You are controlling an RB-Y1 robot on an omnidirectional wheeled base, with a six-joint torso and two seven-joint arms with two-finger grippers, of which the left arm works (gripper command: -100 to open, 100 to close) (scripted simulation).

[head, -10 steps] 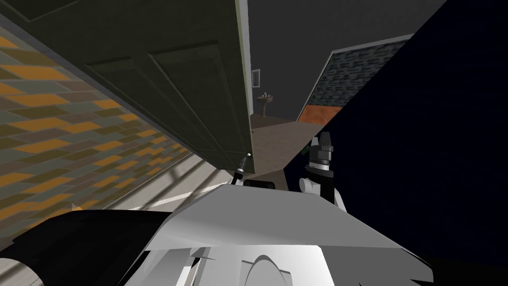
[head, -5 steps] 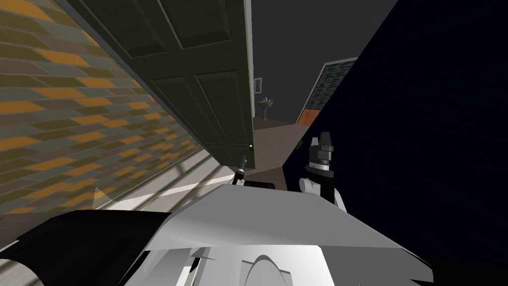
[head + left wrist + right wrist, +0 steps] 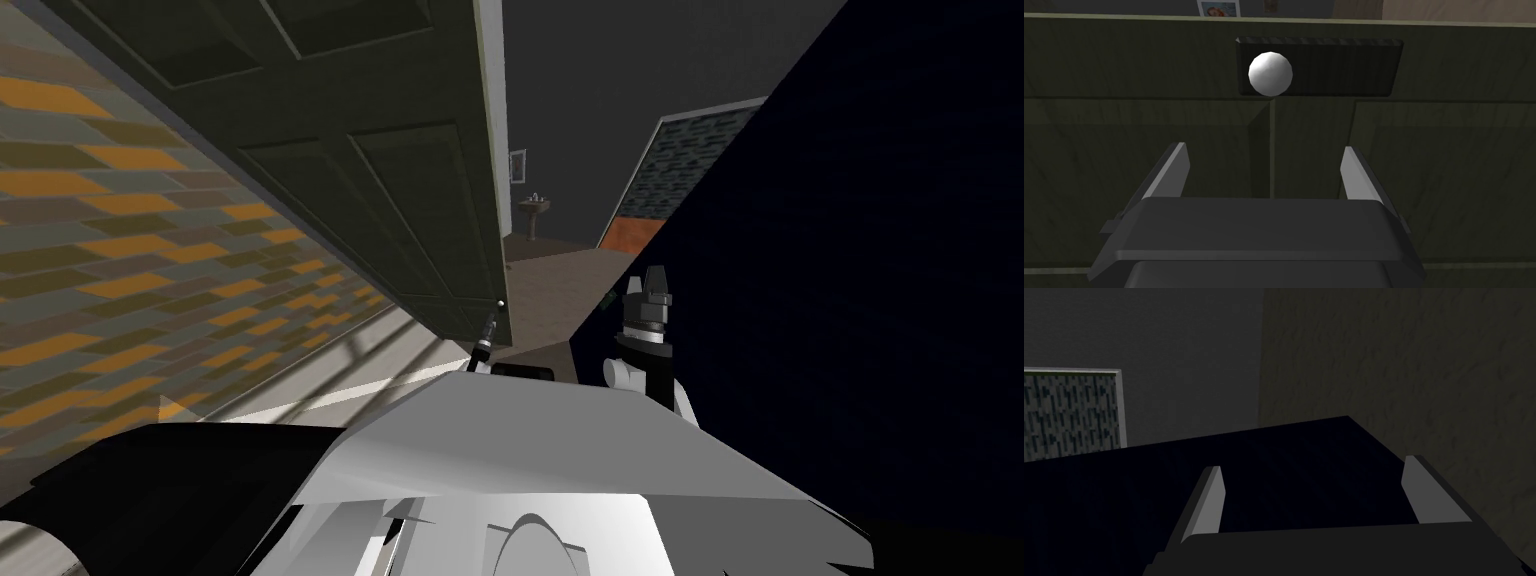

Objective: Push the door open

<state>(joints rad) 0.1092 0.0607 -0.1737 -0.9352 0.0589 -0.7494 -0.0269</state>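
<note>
Door (image 3: 380, 180): dark olive, panelled, standing ajar; its free edge lies just ahead of the left gripper (image 3: 1263, 150).
Knob (image 3: 1270, 73): pale round ball on a dark plate (image 3: 1334, 67), near the door's edge, clear of both fingers.
Left gripper: faces the door panel; jaws spread wide, holding nothing.
Right gripper (image 3: 655, 282): raised beside the opening; jaws apart, empty.
Beyond the gap: pedestal sink (image 3: 535, 208).

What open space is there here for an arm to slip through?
Between the door's free edge and the dark wall on the right, bare floor runs toward a sink. It is tight at the knob, where the open left gripper faces the door panel.
</note>
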